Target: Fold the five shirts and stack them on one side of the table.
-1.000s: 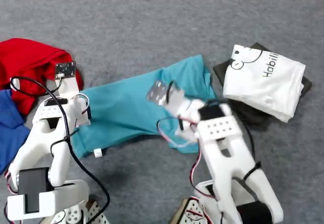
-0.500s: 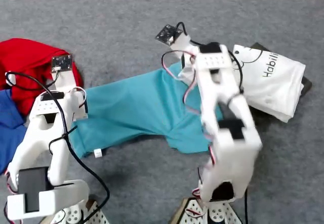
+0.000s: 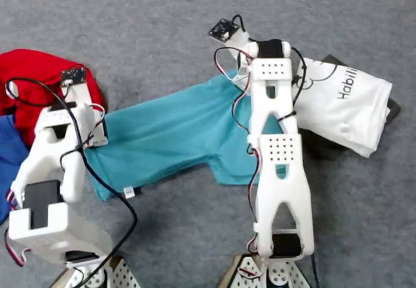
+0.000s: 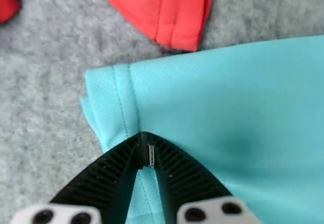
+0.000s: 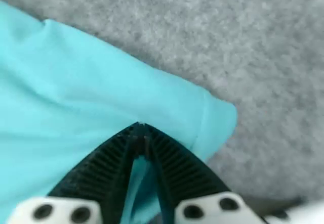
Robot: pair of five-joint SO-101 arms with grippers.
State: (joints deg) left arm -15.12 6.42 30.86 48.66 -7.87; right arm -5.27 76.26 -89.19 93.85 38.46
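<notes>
A teal shirt (image 3: 169, 132) lies spread across the middle of the grey table. My left gripper (image 3: 96, 137) is shut on its hem at the left end; the left wrist view has the black fingers pinched (image 4: 146, 142) on the stitched teal shirt (image 4: 228, 102). My right gripper (image 3: 230, 77) is at the shirt's far right corner, shut (image 5: 139, 132) on the teal shirt (image 5: 76, 87) near its folded edge. A crumpled red shirt (image 3: 32, 80) and a blue shirt (image 3: 6, 164) lie at the left. A folded white shirt (image 3: 338, 103) rests on a dark shirt (image 3: 325, 144) at the right.
The red shirt's sleeve (image 4: 162, 6) lies close to the teal hem. The right arm's white body (image 3: 276, 145) crosses over the teal shirt's right part. Bare grey table (image 3: 149, 34) stretches along the far side, and more shows at the front between the arms' bases.
The right arm swung from the shirt's near middle to its far right corner. The left arm stayed nearly in place at the hem. The teal shirt now lies flatter and more stretched.
</notes>
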